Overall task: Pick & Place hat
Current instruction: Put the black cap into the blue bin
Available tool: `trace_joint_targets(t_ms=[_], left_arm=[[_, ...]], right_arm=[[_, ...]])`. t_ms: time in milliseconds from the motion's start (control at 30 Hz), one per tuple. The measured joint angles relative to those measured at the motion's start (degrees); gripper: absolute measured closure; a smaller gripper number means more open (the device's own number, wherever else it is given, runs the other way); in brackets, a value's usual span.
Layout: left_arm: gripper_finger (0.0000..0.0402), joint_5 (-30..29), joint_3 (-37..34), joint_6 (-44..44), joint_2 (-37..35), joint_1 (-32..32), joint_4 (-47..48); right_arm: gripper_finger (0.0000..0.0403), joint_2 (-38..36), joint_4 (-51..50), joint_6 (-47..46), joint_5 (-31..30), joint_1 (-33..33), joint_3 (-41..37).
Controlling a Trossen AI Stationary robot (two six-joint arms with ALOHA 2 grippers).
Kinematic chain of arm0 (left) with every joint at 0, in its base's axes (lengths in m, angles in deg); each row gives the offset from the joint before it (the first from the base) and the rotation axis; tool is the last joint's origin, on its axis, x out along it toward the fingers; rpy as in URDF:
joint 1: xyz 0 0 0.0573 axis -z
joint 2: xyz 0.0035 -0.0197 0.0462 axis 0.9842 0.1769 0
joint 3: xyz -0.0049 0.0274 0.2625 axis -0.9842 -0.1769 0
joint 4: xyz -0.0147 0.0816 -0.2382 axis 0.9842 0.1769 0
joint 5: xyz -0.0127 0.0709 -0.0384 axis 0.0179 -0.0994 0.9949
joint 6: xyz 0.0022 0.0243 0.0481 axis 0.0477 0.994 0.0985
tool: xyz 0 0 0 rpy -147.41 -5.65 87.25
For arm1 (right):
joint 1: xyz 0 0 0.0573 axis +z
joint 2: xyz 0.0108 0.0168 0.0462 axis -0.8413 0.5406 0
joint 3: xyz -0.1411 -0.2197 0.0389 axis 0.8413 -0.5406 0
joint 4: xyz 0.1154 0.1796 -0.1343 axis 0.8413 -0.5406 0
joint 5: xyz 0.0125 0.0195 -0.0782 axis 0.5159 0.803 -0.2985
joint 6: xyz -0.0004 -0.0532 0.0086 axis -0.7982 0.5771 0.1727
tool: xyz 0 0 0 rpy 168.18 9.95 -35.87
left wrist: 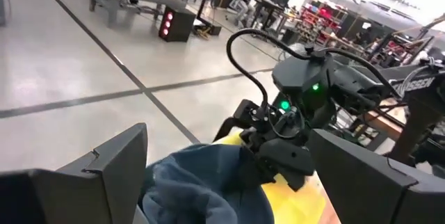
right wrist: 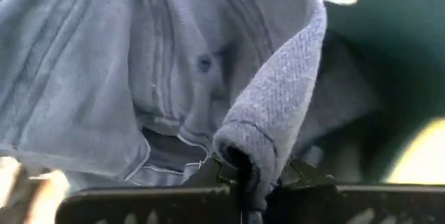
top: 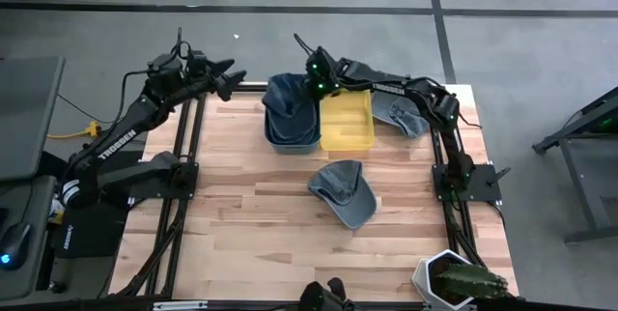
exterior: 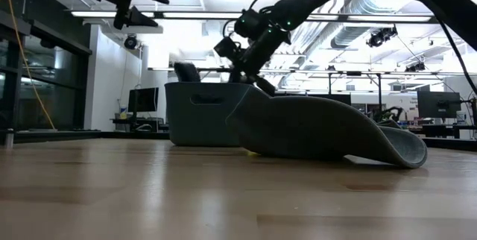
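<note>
A blue-grey hat (top: 286,100) lies in the grey bin (top: 290,142) at the table's far middle, and part of it sticks up over the bin's rim (exterior: 186,71). My right gripper (top: 311,81) is over the bin's right side, shut on this hat (right wrist: 174,64). A second hat (top: 344,191) lies on the table's middle, resting on its brim (exterior: 320,132). A third hat (top: 400,114) lies right of the yellow bin (top: 348,123). My left gripper (top: 228,79) is open and empty in the air over the table's far left. My right gripper pinches a folded edge of the hat (right wrist: 259,135) between its two fingers, the cloth doubled over at the fingertips. The fingers come from the table's right side, slanting down. The rest of the hat spreads below them inside the grey bin (left wrist: 201,186).
A white pot with a green plant (top: 454,282) stands at the near right corner. The two bins stand side by side at the far middle. Bare wood shows left of the second hat and along the near edge.
</note>
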Motion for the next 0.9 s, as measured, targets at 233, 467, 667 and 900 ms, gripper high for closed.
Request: trace_joint_targets(t_ms=[233, 467, 667, 900], left_arm=[[0.0060, 2.36, -0.02, 0.00, 0.02, -2.26, 2.51], [0.0060, 2.47, -0.02, 0.02, 0.00, -2.08, 1.39], [0.0060, 4.74, -0.02, -0.16, -0.04, -2.08, 1.27], [0.0060, 6.48, -0.02, -0.17, -0.09, -2.08, 1.29]], right_arm=[[0.0395, 0.11, -2.84, -1.23, -2.90, 1.07, 0.00], [0.0395, 2.48, -0.92, -5.91, -2.70, 2.74, 0.00], [0.0395, 4.94, 1.97, -8.79, -3.10, 3.41, -0.02], [0.0333, 4.84, 1.59, -7.56, -2.98, 3.36, -0.02]])
